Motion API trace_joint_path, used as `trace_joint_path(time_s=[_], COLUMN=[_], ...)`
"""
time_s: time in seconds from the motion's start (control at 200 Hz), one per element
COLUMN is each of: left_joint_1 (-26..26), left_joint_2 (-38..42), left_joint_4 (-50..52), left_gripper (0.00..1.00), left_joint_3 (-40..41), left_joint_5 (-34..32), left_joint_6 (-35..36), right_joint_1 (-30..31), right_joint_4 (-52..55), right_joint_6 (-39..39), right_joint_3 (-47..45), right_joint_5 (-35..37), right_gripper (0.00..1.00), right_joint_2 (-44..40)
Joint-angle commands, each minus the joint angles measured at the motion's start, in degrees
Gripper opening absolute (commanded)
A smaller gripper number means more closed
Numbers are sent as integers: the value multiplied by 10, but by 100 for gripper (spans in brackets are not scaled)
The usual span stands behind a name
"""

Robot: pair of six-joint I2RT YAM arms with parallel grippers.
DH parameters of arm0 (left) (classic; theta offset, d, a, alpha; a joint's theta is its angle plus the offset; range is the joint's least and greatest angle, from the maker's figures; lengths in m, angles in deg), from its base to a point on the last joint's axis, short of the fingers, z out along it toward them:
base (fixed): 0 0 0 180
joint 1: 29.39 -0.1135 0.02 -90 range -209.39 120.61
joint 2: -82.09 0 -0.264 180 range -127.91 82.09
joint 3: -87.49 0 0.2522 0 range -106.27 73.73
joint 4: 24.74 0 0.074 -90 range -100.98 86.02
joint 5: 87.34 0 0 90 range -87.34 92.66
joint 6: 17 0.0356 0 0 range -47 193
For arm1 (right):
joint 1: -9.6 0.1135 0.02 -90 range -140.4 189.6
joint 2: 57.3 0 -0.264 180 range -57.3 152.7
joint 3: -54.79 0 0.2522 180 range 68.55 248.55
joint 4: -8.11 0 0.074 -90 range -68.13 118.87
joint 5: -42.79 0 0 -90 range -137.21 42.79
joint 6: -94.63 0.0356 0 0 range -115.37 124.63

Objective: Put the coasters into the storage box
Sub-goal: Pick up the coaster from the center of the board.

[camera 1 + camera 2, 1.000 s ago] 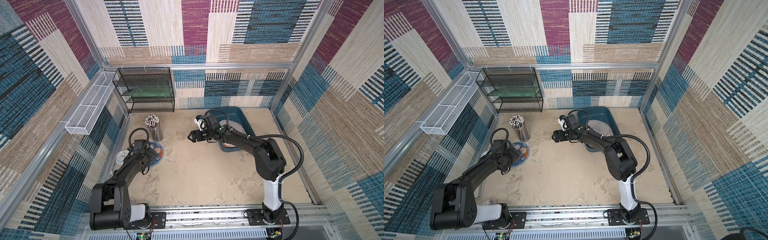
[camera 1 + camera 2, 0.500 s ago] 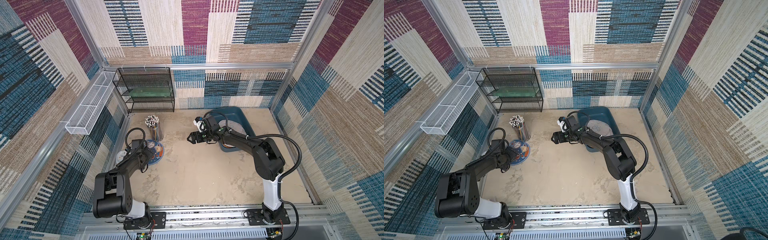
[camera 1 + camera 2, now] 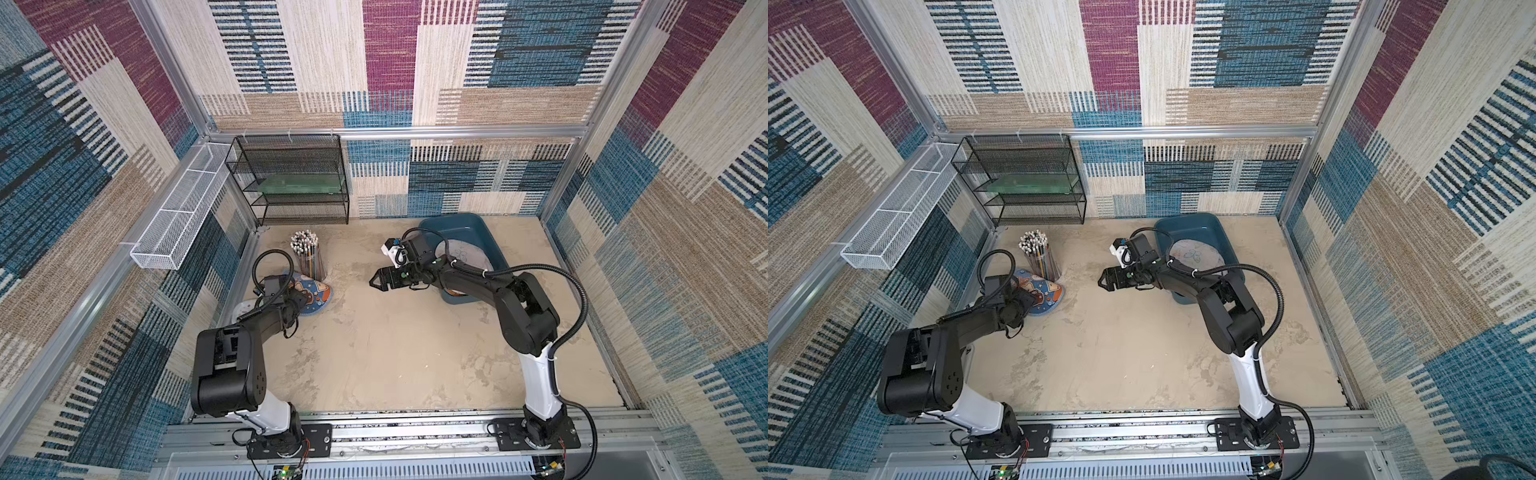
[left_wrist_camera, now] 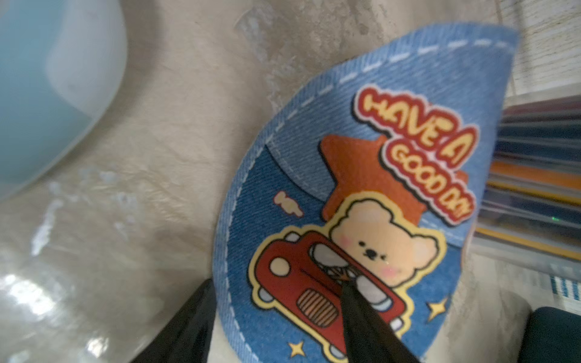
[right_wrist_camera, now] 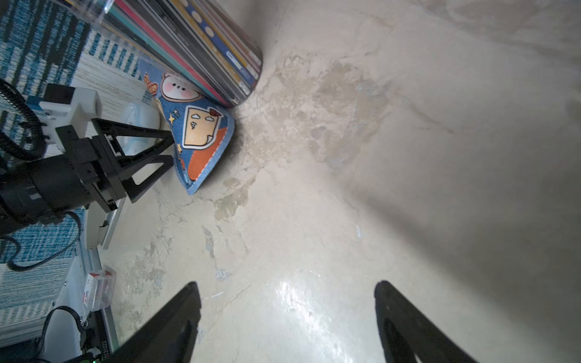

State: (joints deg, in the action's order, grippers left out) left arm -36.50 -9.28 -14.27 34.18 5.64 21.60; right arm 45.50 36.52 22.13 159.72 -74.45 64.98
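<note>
the left gripper (image 5: 169, 147) has its two black fingers (image 4: 371, 327) straddling the edge of a blue coaster (image 4: 361, 201), one over the printed face and one beneath it, the jaws part open and pinching in on it, though i cannot tell whether they have truly clamped it yet. the coaster (a bear in a red car, "have a good day") is bent up into a curve, its far edge leaning against the clear pencil holder (image 3: 309, 259) just beyond the jaws, its near edge on the sandy table (image 3: 395, 345). behind that gripper lies a round white clock (image 3: 243, 309). the right gripper (image 3: 380, 281) hangs over bare table with its jaws spread wide and nothing between them, well apart from the blue coaster. just behind its wrist sits the storage box (image 3: 1187, 226), with a pale coaster (image 3: 1198, 257) lying flat inside.
</note>
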Motion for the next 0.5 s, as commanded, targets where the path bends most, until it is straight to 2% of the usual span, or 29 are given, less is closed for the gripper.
trace_joint_path(time_s=[0.0, 0.225, 0.496], left_joint_1=[0, 1, 1], left_joint_2=[-17, -5, -1], left_joint_4=[109, 108, 90], left_gripper=[65, 66, 67], left_joint_3=[9, 19, 33], left_joint_5=[54, 64, 89], left_joint_6=[-22, -14, -9], right_joint_1=[12, 46, 65], right_joint_4=[-23, -62, -161], right_joint_6=[9, 53, 133], right_joint_3=[38, 107, 123], right_joint_5=[-49, -68, -83], right_gripper=[89, 89, 89], right_joint_2=[37, 114, 161])
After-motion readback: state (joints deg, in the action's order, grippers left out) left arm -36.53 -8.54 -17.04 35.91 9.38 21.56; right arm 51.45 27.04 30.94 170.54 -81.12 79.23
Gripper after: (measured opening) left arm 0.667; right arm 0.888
